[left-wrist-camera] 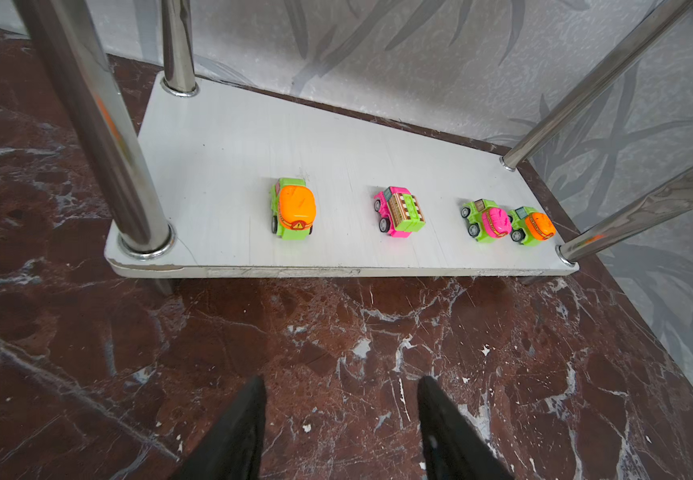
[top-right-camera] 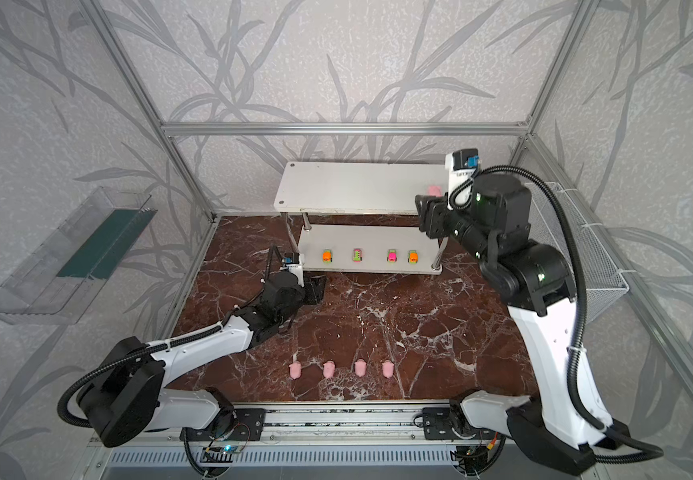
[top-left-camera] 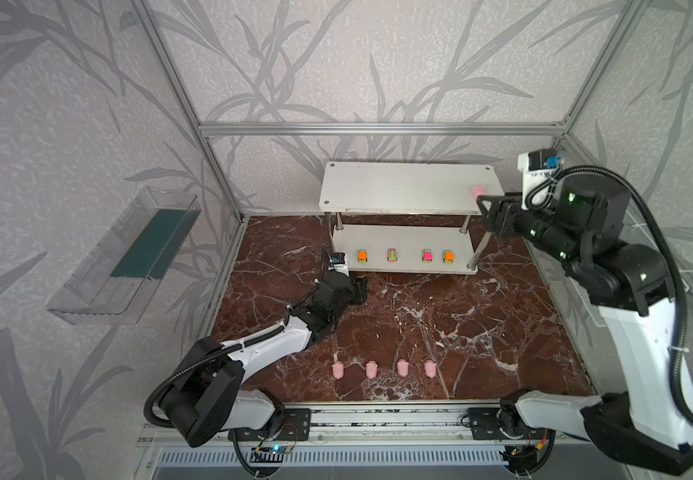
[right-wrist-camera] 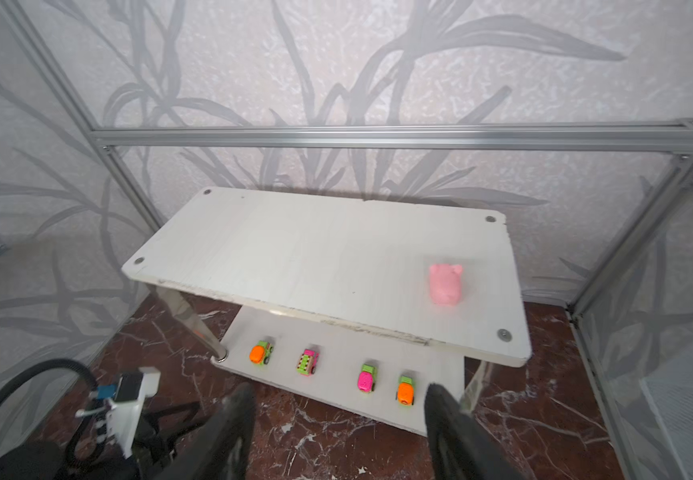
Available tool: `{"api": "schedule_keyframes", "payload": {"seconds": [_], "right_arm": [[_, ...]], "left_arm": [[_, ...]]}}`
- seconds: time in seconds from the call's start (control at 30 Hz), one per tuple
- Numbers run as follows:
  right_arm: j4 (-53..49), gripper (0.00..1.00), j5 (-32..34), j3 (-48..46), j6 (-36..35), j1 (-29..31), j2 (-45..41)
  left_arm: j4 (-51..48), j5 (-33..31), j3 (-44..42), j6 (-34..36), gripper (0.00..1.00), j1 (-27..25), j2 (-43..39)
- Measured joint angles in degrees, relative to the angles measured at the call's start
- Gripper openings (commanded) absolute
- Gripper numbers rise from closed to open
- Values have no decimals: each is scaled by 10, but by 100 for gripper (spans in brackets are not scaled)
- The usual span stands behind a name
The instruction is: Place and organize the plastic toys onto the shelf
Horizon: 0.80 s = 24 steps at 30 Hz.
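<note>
The left tool (left-wrist-camera: 340,386) is open and empty by the shelf (top-left-camera: 399,187). Four toy cars (left-wrist-camera: 401,212) share its bottom board. Four pigs (top-left-camera: 371,369) wait on the worktop (top-left-camera: 461,316). One pig (right-wrist-camera: 444,284) sits on top, maybe starting a pig row; the right tool (right-wrist-camera: 338,390) nearby is open, empty.

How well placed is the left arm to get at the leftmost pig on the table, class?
Probably yes. The left gripper is open and empty, and the leftmost pig sits on bare table close beside that arm, nothing over it; the arm must fold back.
</note>
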Motion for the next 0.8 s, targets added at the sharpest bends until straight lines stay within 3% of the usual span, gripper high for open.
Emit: {"api": "schedule_keyframes", "payload": {"seconds": [0.23, 0.47, 0.63, 0.8], "right_arm": [[9, 63, 86, -265, 45, 161, -140], [5, 64, 124, -498, 200, 282, -208], [16, 68, 126, -597, 303, 337, -195], [46, 69, 105, -647, 363, 342, -141]], "left_arm": [[-9, -7, -3, 2, 57, 0, -21], [-22, -17, -3, 6, 57, 0, -38], [-31, -20, -3, 6, 57, 0, -48], [-39, -21, -5, 6, 57, 0, -51]]}}
